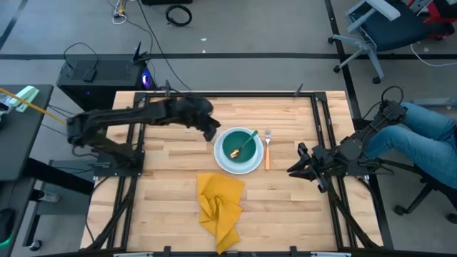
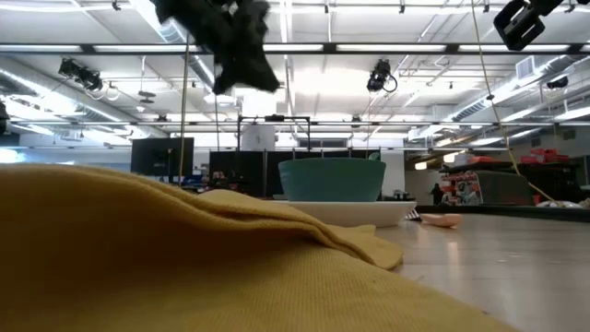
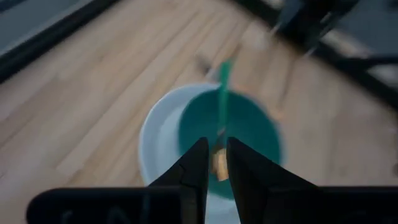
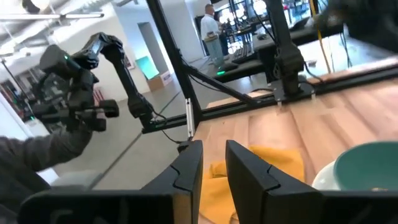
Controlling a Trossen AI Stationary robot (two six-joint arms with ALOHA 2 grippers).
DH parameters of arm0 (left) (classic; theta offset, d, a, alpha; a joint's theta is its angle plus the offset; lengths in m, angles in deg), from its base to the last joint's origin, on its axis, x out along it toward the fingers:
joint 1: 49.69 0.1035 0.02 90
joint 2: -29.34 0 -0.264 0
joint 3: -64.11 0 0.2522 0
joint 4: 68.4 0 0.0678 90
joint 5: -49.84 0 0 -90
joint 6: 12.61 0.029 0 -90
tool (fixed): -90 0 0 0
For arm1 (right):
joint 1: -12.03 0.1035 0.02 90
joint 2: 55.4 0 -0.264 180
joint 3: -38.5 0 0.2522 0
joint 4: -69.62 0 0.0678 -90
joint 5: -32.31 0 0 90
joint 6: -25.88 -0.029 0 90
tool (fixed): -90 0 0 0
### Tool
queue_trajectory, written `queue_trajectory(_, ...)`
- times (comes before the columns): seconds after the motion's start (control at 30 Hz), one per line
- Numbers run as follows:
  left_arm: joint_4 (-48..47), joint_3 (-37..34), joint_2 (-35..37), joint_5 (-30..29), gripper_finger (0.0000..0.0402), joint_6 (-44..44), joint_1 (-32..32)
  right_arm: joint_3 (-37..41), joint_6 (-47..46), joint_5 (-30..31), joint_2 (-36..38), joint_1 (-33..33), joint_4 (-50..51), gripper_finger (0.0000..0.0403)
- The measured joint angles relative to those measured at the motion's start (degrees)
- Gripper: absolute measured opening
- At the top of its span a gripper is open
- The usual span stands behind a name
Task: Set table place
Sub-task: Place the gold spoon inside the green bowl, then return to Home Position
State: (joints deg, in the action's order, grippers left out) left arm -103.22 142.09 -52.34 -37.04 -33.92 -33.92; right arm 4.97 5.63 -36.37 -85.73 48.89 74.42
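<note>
A white plate (image 1: pixel 227 165) lies on the light-wood table (image 1: pixel 164 178), and a teal bowl (image 1: pixel 235 146) stands on it. A spoon with a green handle (image 1: pixel 248 142) lies in the bowl, its handle leaning on the rim. A fork with an orange handle (image 1: pixel 267 151) lies flat just right of the plate. A crumpled yellow napkin (image 1: pixel 220 203) lies near the front edge. My left gripper (image 1: pixel 212 131) hangs slightly open and empty above the table, just left of the plate; the bowl shows ahead of it in the left wrist view (image 3: pixel 249 134). My right gripper (image 1: pixel 294 168) waits slightly open at the right edge.
Black rails (image 1: pixel 325 128) run along the table's edges. A person in jeans (image 1: pixel 428 135) sits beyond the right edge. A black box (image 1: pixel 100 75) stands on the floor behind the far left corner. Bare wood lies left of the napkin and plate.
</note>
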Motion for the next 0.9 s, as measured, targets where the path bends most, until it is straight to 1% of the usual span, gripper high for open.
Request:
queue_trajectory(0.17,0.97,0.01,7.30,0.12,0.0070,-0.58,-3.17,-0.02,-4.68,-0.25,0.00,0.06,1.99,0.0077)
queue_trajectory(0.27,0.78,0.02,10.50,0.29,0.0072,-0.64,-4.70,-0.02,-5.10,-3.83,-0.39,0.13,5.37,0.0077)
queue_trajectory(0.33,0.46,0.00,12.31,0.19,0.0073,-3.45,-5.67,0.66,-3.97,-7.20,-1.15,0.80,4.13,0.0077)
queue_trajectory(0.37,1.14,0.00,12.94,0.05,0.0073,-5.37,-6.15,1.60,-2.90,-9.10,-1.76,1.44,1.52,0.0077)
queue_trajectory(0.43,1.18,0.04,13.73,0.09,0.0071,-6.34,-7.11,4.61,-0.72,-13.64,-2.90,2.66,-7.57,0.0077)
queue_trajectory(0.5,1.03,0.04,13.96,0.21,0.0069,-3.82,-8.24,9.08,-0.69,-18.47,-4.03,3.24,-18.44,0.0077)
queue_trajectory(0.57,1.38,0.04,13.98,0.27,0.0066,-1.65,-9.39,13.80,-0.83,-20.09,-4.88,2.76,-27.00,0.0077)
queue_trajectory(0.63,1.50,0.04,13.94,0.30,0.0064,-0.31,-10.23,17.56,0.96,-19.22,-4.82,0.33,-32.15,0.0077)
queue_trajectory(0.7,1.72,0.04,13.54,0.26,0.0065,0.45,-10.78,19.15,3.34,-18.34,-4.01,-4.29,-33.89,0.0077)
queue_trajectory(0.8,2.54,-0.02,13.40,1.32,0.0068,1.51,-10.93,18.49,5.85,-18.23,-3.39,-13.83,-30.00,0.0077)
queue_trajectory(0.9,5.05,-0.02,13.43,5.00,0.0072,2.79,-10.93,15.58,6.92,-19.46,-3.42,-24.70,-24.46,0.0077)
